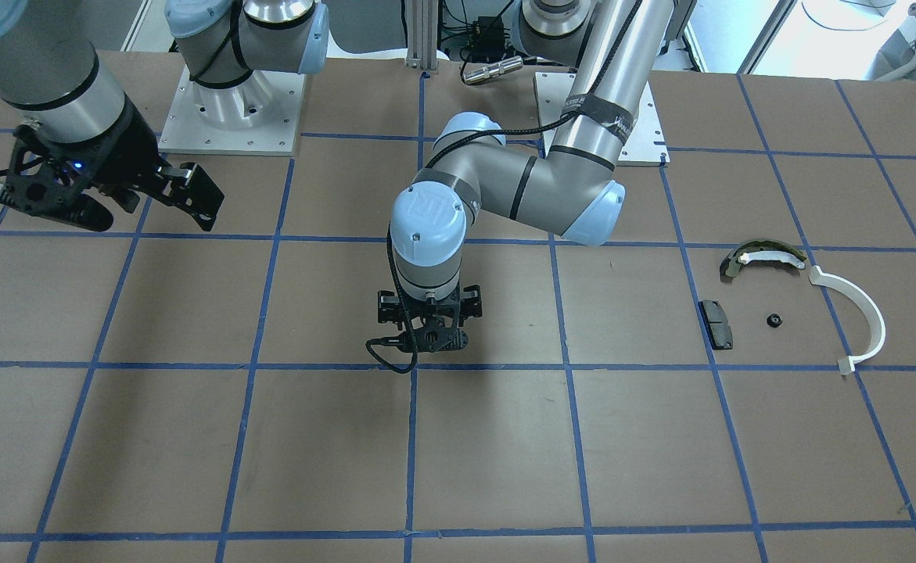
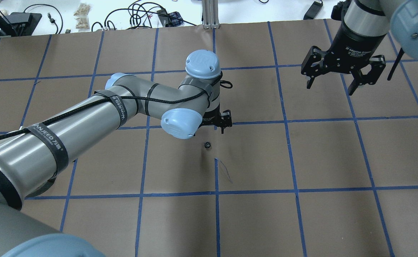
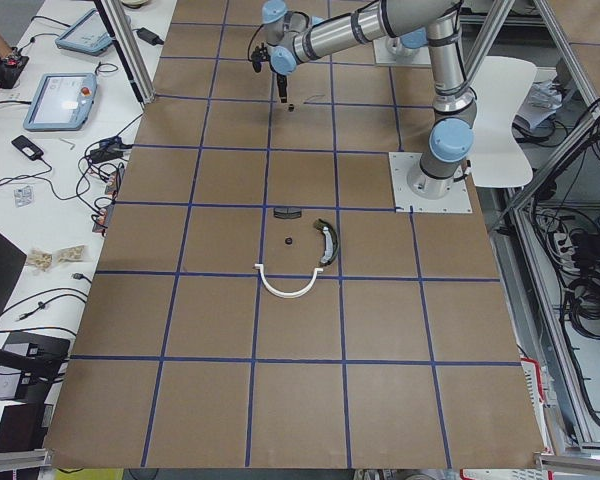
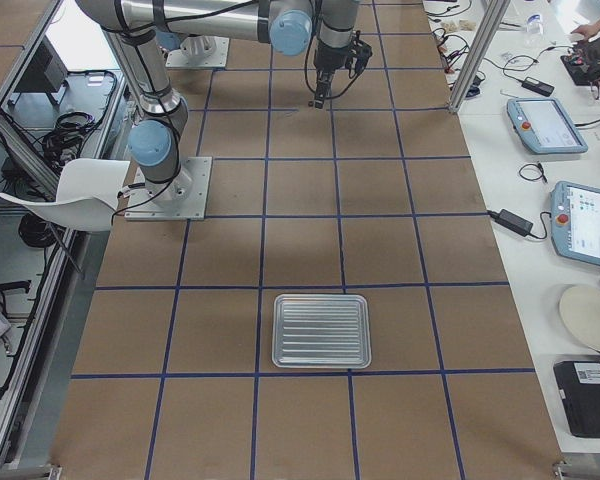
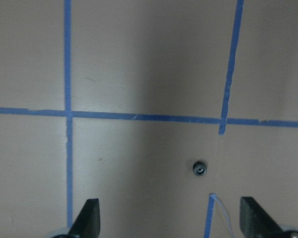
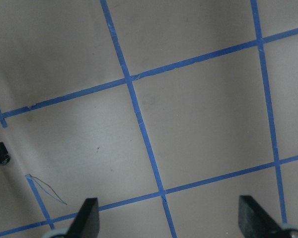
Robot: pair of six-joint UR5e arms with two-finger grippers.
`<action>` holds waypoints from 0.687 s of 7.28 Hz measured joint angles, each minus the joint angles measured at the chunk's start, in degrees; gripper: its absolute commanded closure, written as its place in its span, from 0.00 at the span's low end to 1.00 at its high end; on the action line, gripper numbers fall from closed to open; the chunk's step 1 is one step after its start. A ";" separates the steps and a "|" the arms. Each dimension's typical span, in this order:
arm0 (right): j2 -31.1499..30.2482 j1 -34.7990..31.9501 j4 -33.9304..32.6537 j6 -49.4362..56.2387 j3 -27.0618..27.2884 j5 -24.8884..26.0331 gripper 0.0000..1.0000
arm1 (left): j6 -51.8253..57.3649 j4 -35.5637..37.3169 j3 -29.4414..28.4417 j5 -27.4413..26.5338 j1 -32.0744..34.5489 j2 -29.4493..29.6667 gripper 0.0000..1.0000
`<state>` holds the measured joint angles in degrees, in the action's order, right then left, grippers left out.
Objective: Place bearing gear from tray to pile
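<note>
Faintly, a tiny bearing gear.

On my screens both arms wore the same livery: silver-grey tubes with pale blue caps at the joints. The left arm carried black straps with white lettering (I could read "WANJEED" and little else), which pinned a black braided cable along its length. Each blue cap showed small screws and a moulded logo. The right arm had a black collar with fine white print. The left gripper and right gripper were skeletal black linkwork, and a blue light glowed on the right one.
</note>
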<state>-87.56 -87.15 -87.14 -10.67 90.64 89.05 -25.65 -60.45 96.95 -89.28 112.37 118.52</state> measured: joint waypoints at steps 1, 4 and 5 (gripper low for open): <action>0.01 -2.29 -0.28 -0.08 0.19 -0.42 0.00 | 0.20 0.08 0.41 0.11 0.02 0.85 0.00; -1.45 -3.74 -0.51 0.36 0.19 -0.31 0.00 | 0.44 1.60 3.56 0.18 -0.01 1.66 0.43; -1.95 -3.40 -0.51 0.49 0.20 -0.26 0.00 | 0.50 1.99 4.01 0.28 -0.07 1.48 0.73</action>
<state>-89.51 -90.55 -87.65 -10.18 90.85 88.79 -25.15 -58.46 100.96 -89.01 112.31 120.00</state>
